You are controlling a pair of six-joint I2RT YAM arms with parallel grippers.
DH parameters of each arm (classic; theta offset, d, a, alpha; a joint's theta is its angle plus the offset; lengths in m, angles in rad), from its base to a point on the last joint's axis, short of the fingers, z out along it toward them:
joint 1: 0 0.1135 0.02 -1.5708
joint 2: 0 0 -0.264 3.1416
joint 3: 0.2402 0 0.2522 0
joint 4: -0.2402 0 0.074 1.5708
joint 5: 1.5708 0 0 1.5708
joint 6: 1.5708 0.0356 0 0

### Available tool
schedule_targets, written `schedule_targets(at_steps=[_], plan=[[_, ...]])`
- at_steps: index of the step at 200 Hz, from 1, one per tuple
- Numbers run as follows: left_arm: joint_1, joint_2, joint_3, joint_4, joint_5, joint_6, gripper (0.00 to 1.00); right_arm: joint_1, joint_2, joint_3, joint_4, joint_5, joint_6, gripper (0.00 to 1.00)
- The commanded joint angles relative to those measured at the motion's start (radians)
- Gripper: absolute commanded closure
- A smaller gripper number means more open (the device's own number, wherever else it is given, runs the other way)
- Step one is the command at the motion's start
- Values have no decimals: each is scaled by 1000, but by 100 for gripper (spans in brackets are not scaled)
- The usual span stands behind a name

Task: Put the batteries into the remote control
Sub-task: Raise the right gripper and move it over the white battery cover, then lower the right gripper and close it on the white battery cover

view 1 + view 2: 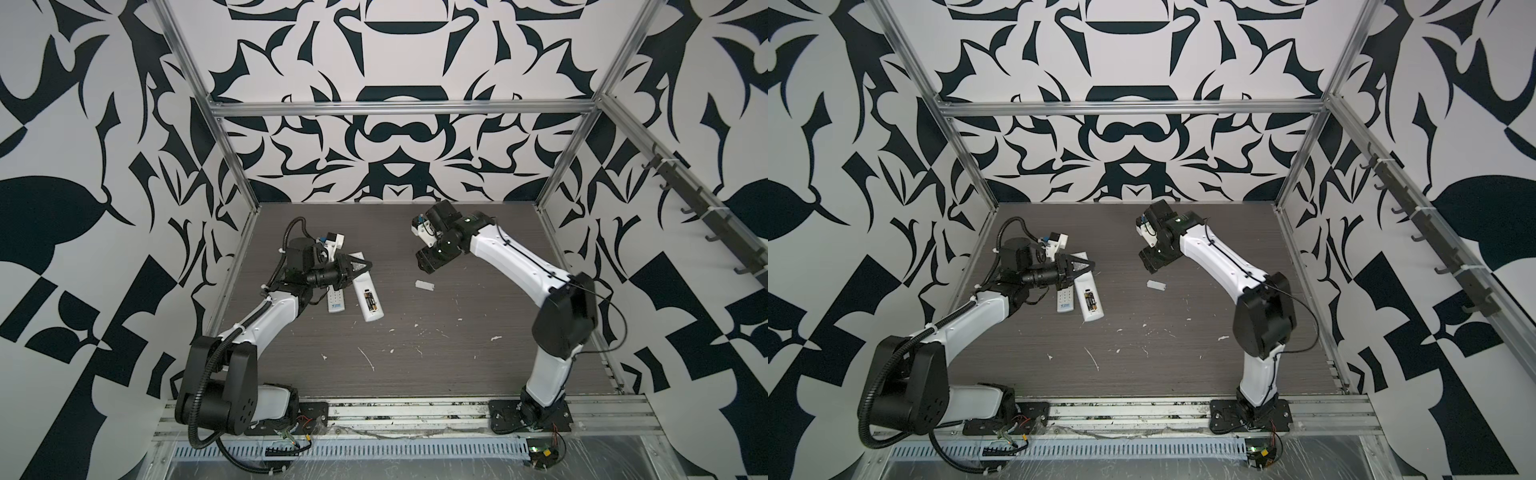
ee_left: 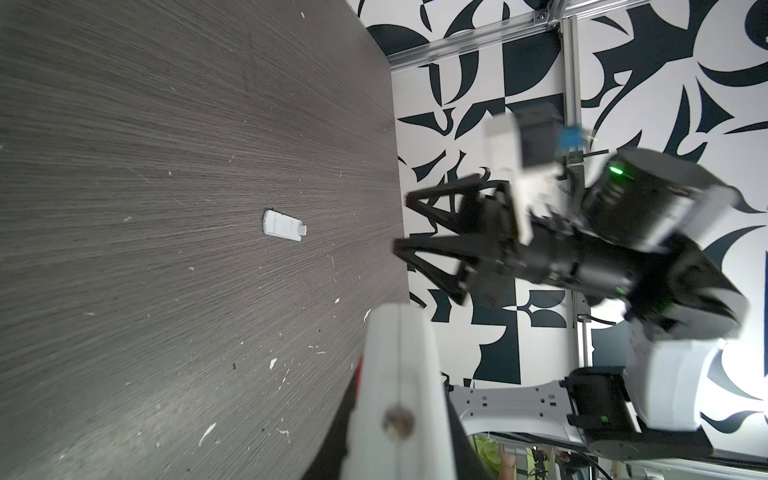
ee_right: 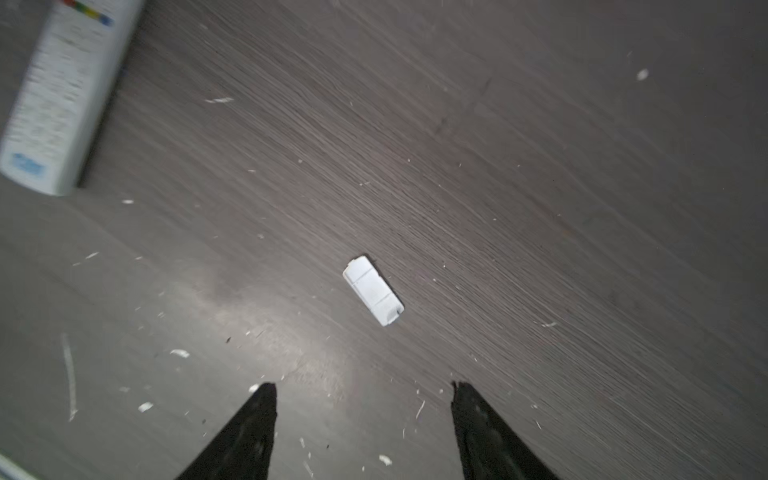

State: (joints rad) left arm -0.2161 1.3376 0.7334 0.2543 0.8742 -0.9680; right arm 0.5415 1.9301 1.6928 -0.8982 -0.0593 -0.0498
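A white remote control [image 1: 371, 309] [image 1: 1094, 309] is held back-up above the table's left, its open compartment showing two dark, gold-banded batteries [image 1: 370, 300] [image 1: 1089, 300]. My left gripper [image 1: 368, 264] [image 1: 1092, 264] is shut across the far part of this remote, whose white edge [image 2: 399, 374] fills the gap between the fingers in the left wrist view. My right gripper [image 1: 427, 269] [image 1: 1150, 269] [image 3: 363, 388] hangs open and empty above the table. The white battery cover [image 1: 424, 285] [image 1: 1156, 285] [image 3: 372, 290] [image 2: 284, 225] lies flat just in front of it.
A second white remote [image 1: 336, 300] [image 1: 1064, 300] [image 3: 58, 95] lies face-up on the table below the first, partly under my left arm. White scraps and flecks dot the dark wood-grain table [image 1: 415, 365]. Metal frame posts and patterned walls close in the sides and back.
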Motion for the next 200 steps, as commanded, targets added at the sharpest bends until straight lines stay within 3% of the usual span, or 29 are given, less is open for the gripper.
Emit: schedule_targets(at_steps=[1,81,200], plan=[[6,-45,-16,-14,-2,14,100,5,70,48,-10,-21,8,30],[7,-117,-54,-39,-24,4,100,-6,230,69,45,-61,36,32],[7,-83,-35,-16,-14,-13,100,3,193,-126,129,-91,96,37]])
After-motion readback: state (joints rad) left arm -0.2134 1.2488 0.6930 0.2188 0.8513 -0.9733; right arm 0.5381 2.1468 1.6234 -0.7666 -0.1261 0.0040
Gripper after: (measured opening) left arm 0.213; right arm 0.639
